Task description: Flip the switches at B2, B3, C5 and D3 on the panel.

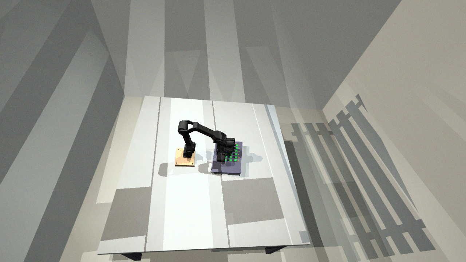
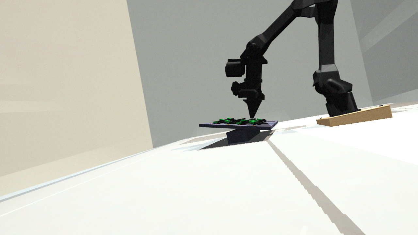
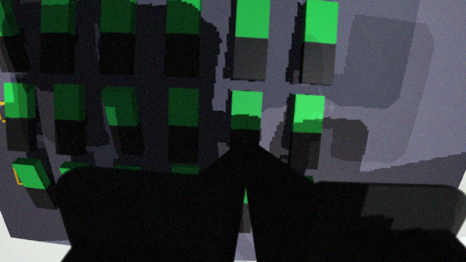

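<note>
Overhead, one black jointed arm (image 1: pixel 203 129) stands on one square tan wooden base plate (image 1: pixel 178 160) (image 2: pixel 362 117), its end effector above one flat purple-grey rectangular panel (image 1: pixel 228 168) (image 2: pixel 216 126) (image 3: pixel 382 87) on the white table (image 1: pixel 189 208) (image 2: pixel 175 187); from the exterior, the closed, empty end effector (image 2: pixel 252 117) (image 3: pixel 246 152) points down at the panel's two-tone green-and-black block switches (image 2: pixel 228 120) (image 3: pixel 247 105), beside the base plate; at the wrist, two dark fingers meet before two full rows of six switches, a third row partly hidden
</note>
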Controlling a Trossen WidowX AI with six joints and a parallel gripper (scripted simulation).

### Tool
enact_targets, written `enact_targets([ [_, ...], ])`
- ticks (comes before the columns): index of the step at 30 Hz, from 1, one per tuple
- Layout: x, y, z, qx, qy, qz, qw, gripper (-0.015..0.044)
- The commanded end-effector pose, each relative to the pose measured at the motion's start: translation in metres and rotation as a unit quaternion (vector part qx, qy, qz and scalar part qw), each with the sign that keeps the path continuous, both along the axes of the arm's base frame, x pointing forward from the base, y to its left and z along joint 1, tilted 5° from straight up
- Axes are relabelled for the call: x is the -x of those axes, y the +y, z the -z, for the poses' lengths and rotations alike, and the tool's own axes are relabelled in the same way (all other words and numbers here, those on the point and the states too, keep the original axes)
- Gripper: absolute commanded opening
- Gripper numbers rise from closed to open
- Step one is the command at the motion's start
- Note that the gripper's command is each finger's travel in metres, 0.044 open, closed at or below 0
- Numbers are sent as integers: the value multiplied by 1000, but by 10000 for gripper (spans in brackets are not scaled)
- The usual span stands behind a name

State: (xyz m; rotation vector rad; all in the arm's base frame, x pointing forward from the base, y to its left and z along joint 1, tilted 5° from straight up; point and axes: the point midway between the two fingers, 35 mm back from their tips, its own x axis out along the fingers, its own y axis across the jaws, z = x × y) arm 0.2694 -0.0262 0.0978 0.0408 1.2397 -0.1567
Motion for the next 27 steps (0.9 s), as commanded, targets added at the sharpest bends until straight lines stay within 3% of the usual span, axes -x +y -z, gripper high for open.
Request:
enact_targets([
  [1,0,1,1,-2,1,-4,1000,0],
  [27,-1,0,5,-2,1,-4,1000,0],
])
